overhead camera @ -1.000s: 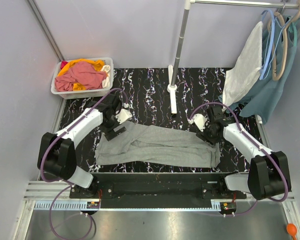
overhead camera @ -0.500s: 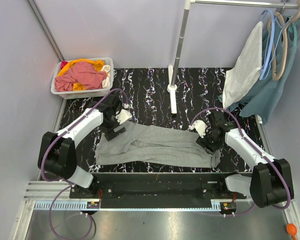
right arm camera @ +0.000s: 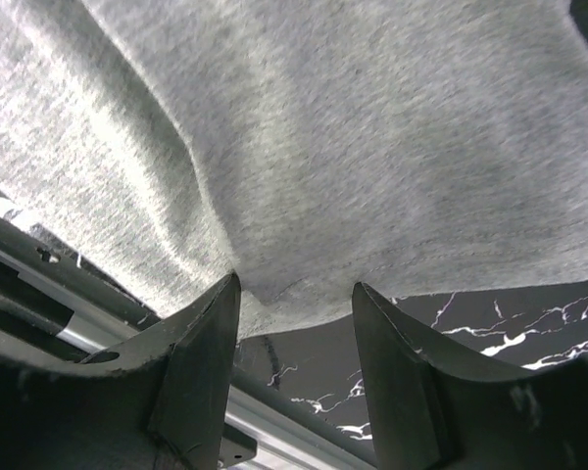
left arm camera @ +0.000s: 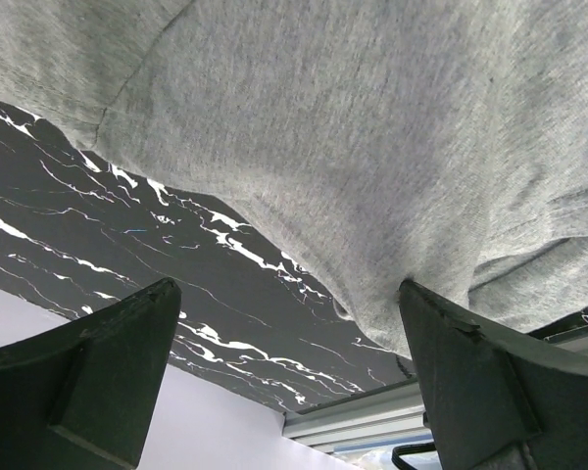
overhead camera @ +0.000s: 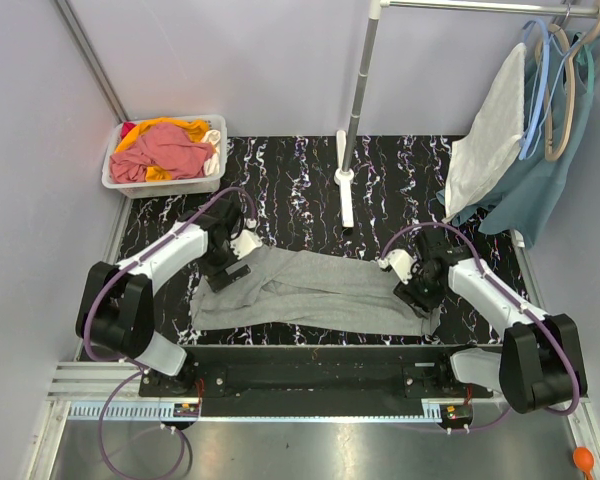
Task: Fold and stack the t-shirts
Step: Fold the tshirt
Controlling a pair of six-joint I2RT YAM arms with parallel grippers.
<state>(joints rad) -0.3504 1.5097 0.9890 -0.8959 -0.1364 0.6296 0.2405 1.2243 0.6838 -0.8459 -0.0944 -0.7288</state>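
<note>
While one heather grey t-shirt (overhead camera: 320,292) lay spread lengthwise along the near side of the black marbled tabletop (overhead camera: 300,180), creased and partly folded over itself, the two arms stood at its opposite ends. At the shirt's left far corner, the left gripper (left arm camera: 289,294) hung with its jaws spread wide. The wrist view showed the cloth's edge sagging against the right-hand finger, with nothing pinched. The right gripper (right arm camera: 296,286) sat low at the shirt's right end with its jaws partly apart. A corner of the hem dipped into the gap between them, and the fingers were not closed on it.

Two more t-shirts lay heaped in a single white basket (overhead camera: 160,186) at the far left corner, one dusty pink-red t-shirt (overhead camera: 165,150) on top of one orange t-shirt (overhead camera: 170,125). Scraps of other cloth showed beside them, too small to identify.

One metal pole (overhead camera: 360,90) rose from a white base (overhead camera: 345,195) standing on the tabletop just beyond the grey shirt's middle. From its rail at the far right hung two garments on hangers (overhead camera: 560,90), an off-white cloth (overhead camera: 485,140) and a teal-blue garment (overhead camera: 540,190), well apart from the shirt.
</note>
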